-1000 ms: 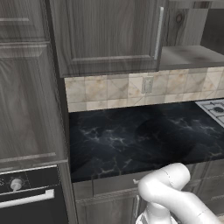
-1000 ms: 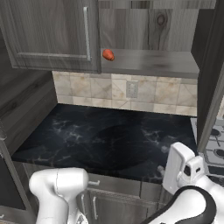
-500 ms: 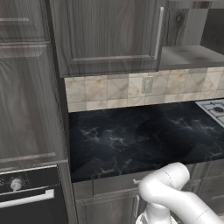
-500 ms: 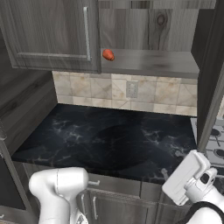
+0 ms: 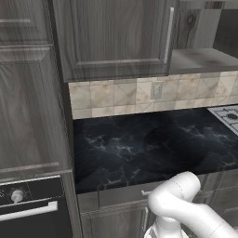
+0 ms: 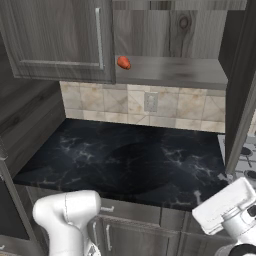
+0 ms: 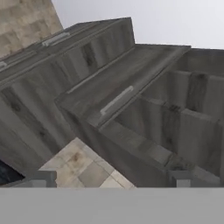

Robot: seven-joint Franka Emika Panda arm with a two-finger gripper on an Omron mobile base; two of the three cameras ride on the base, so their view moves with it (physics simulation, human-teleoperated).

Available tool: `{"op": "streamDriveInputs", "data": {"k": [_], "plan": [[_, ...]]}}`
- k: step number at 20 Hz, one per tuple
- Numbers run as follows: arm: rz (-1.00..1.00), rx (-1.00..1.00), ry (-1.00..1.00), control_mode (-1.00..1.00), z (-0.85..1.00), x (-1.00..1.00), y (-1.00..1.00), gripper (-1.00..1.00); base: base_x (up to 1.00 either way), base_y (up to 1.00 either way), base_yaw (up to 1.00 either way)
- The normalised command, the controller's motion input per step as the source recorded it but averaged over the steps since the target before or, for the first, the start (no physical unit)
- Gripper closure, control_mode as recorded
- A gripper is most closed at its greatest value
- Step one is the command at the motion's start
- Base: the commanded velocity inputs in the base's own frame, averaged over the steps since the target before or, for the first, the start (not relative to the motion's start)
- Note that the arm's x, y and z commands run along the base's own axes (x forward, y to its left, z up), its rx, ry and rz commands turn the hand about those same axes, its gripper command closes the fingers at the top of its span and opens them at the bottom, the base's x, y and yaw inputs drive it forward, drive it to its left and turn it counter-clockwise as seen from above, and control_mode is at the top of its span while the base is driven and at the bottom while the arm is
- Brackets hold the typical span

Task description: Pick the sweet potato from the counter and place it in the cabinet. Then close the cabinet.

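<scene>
The sweet potato [image 6: 123, 62], a small orange-red lump, lies on the grey shelf at the left end of the open half of the cabinet [image 6: 170, 70], just right of the shut left door [image 6: 60, 40]. The right door [image 6: 241, 85] stands swung open, edge-on. In the left base view the cabinet [image 5: 116, 37] hangs above the black counter [image 5: 139, 148]. My gripper [image 7: 113, 178] is open with nothing between its fingers and looks up at the cabinet's doors, a bar handle and the shelves from below. My white hand sits low at the right, in front of the counter [image 6: 125, 160].
A beige tiled backsplash with an outlet [image 6: 150, 102] runs behind the counter. A stove [image 5: 228, 116] borders the counter on the right. A tall wood-grain unit with a black oven [image 5: 28, 204] stands on the left. Drawers and doors line the counter's front.
In the right base view my hand has sunk lower and tilted over at the right edge. The sweet potato, the doors and the base have stayed put.
</scene>
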Motion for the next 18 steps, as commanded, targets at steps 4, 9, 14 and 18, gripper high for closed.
{"op": "streamDriveInputs", "data": {"k": [4, 9, 14, 18], "plan": [[0.06, 0.21, 0.0, -1.0, 0.17, 0.0, -0.3, -1.0, 0.0, 0.0, 0.0], [0.08, 0.11, 0.0, -1.0, 0.22, 0.0, -0.17, -1.0, 0.0, 0.0, 0.0], [0.08, 0.05, 0.01, -1.0, 0.15, 0.0, -0.1, -1.0, 0.0, 0.0, 0.0], [0.07, 0.09, 0.07, -1.0, 0.07, 0.03, -0.11, -1.0, 0.0, 0.0, 0.0]]}}
